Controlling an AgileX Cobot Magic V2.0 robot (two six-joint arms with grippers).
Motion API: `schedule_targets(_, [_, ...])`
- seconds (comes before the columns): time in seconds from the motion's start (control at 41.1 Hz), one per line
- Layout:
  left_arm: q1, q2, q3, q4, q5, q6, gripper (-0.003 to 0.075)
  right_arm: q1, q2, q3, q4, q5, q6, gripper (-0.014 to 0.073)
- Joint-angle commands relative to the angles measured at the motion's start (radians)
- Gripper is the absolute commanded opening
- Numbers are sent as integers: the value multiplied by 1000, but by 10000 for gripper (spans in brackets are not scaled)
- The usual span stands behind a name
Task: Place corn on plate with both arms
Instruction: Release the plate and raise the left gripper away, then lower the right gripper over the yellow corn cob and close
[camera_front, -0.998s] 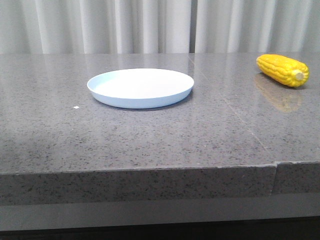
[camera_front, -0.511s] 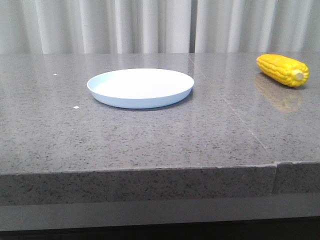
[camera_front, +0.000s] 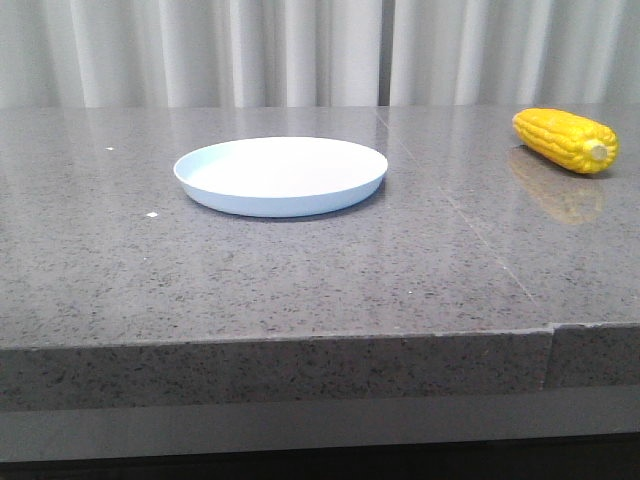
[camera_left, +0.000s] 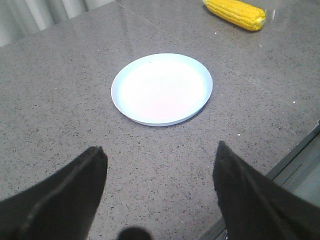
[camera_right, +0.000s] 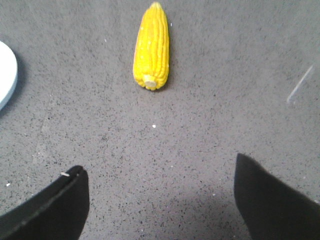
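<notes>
The right gripper hung spread wide and empty, the corn lying well ahead, stub toward it and well apart from the plate; it should straddle mid-cob.

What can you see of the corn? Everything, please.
The corn is a bright yellow husked cob with neat kernel rows, tapering at one end, with a pale stub at the other. It looks glossy, perhaps plastic. It lies on its side on the grey speckled table, far right of the plate, apart from it. Nothing else touches it.
</notes>
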Motion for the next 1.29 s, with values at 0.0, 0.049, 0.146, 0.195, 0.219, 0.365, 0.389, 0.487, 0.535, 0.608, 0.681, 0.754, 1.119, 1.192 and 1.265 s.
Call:
schedule_targets(0.0, [-8,4,-23,-6,-78,-10,446,3,95,-102,1,17,-8,615])
schedule_targets(0.049, [-8,4,-23,-6,-78,-10,438,3,148,-135,1,51,-8,615])
schedule_targets(0.146, [-8,4,-23,-6,-78,-10,438,3,244,-213,1,108,-8,615])
schedule_targets(0.195, [-8,4,-23,-6,-78,-10,438,3,295,-250,1,124,-8,615])
schedule_targets(0.219, [-8,4,-23,-6,-78,-10,438,3,324,-270,1,127,-8,615])
schedule_targets(0.365, [-8,4,-23,-6,-78,-10,438,3,463,-368,3,121,-8,615])
schedule_targets(0.389, [-8,4,-23,-6,-78,-10,438,3,482,-388,5,121,-8,615])
schedule_targets(0.487, [-8,4,-23,-6,-78,-10,438,3,564,-458,21,123,-8,615])
schedule_targets(0.535, [-8,4,-23,-6,-78,-10,438,3,597,-498,30,123,-8,615])
schedule_targets(0.608, [-8,4,-23,-6,-78,-10,438,3,653,-556,33,123,-8,615])
schedule_targets(0.681, [-8,4,-23,-6,-78,-10,439,3,713,-620,33,121,-8,615])
schedule_targets(0.754, [-8,4,-23,-6,-78,-10,438,3,767,-676,28,121,-8,615])
schedule_targets(1.119, [-8,4,-23,-6,-78,-10,438,3,1009,-868,-30,116,-8,615])
schedule_targets(1.192, [-8,4,-23,-6,-78,-10,438,3,1045,-887,-35,113,-8,615])
schedule_targets(1.265, [-8,4,-23,-6,-78,-10,438,3,1075,-896,-33,100,-8,615])
